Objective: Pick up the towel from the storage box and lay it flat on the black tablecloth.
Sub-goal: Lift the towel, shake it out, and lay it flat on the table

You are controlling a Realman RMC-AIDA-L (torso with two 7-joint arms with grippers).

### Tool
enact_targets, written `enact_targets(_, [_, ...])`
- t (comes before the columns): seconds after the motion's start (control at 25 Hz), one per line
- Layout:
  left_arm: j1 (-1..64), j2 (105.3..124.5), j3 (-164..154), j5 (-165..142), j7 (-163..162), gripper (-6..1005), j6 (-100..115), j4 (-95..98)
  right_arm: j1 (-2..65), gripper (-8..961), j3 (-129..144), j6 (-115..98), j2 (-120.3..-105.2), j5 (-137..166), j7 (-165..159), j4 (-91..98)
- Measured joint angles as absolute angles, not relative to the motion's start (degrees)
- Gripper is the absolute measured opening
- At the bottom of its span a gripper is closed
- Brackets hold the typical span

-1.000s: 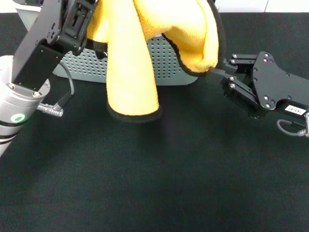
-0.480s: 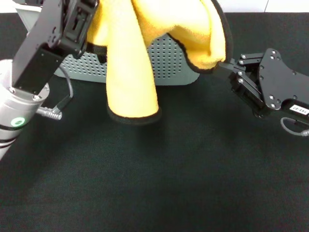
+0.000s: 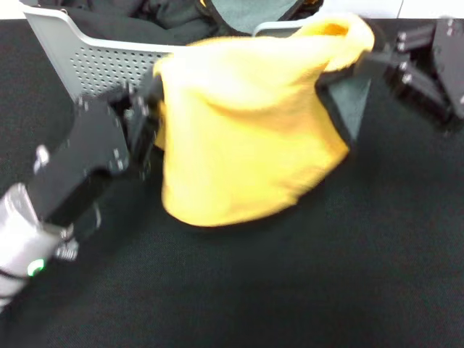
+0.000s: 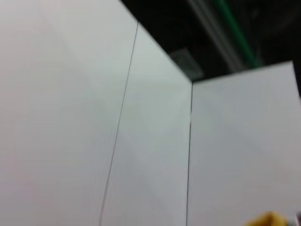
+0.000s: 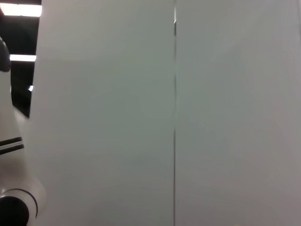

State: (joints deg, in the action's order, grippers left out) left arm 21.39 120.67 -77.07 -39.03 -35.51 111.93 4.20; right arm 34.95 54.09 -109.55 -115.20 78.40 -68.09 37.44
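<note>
One towel (image 3: 246,138) hangs stretched between two grippers, left gripper (image 3: 148,116) and right gripper (image 3: 362,61), fingers pinching its corners, above one black tablecloth (image 3: 290,290), before one storage box (image 3: 94,54).

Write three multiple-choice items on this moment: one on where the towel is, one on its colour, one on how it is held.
1. Where is the fleecy towel?
A. Folded inside the basket
B. Stretched between both end effectors, in front of the light grey perforated plastic storage box
C. Flat on the matte black tablecloth

2. What colour is it?
A. Yellow-orange
B. Grey
C. Black

3. How is it held?
A. By the left end effector alone
B. By neither
C. By the left and the right end effector, one side each

Answers: B, the head view shows it hanging spread between them; A, its bright fleece is plain; C, each grips an upper corner.
</note>
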Motion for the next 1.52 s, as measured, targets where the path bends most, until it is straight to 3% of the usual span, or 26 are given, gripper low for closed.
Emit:
enact_targets(0.24, [19.0, 120.76, -77.1, -42.8, -33.1, 14, 111.1, 3.7, 36.7, 9, 53.7, -107.5, -112.50, 80.0, -85.5, 54.0])
enact_targets(0.44, [19.8, 120.76, -77.2, -49.5, -32.4, 14, 107.6, 3.4, 42.2, 10, 54.1, -107.7, -108.54, 82.5, -95.6, 58.1])
enact_targets(0.6, [20.1, 120.75, -76.7, -49.4, -30.2, 15, 102.7, 2.7, 48.0, 10, 54.6, -111.9, -106.27, 88.7, -102.3, 57.9])
enact_targets(0.72, [19.5, 120.69, -76.3, -45.6, -29.2, 15, 100.8, 2.0, 50.9, 10, 55.1, -116.1, -106.24, 96.2, -106.7, 60.2])
enact_targets(0.96, [15.5, 119.86, -76.3, -34.7, -27.8, 15, 99.6, 2.1, 51.7, 10, 54.6, -118.9, -107.97, 107.4, -113.5, 72.5])
enact_targets(1.28, [13.9, 120.11, -77.6, -35.9, -27.7, 17, 101.9, 2.2, 53.9, 9, 50.5, -119.2, -105.27, 107.9, -118.7, 79.7])
enact_targets(1.52, [16.7, 119.81, -80.0, -46.3, -28.6, 18, 107.9, 2.7, 56.6, 9, 50.5, -118.4, -104.41, 110.3, -118.8, 79.6])
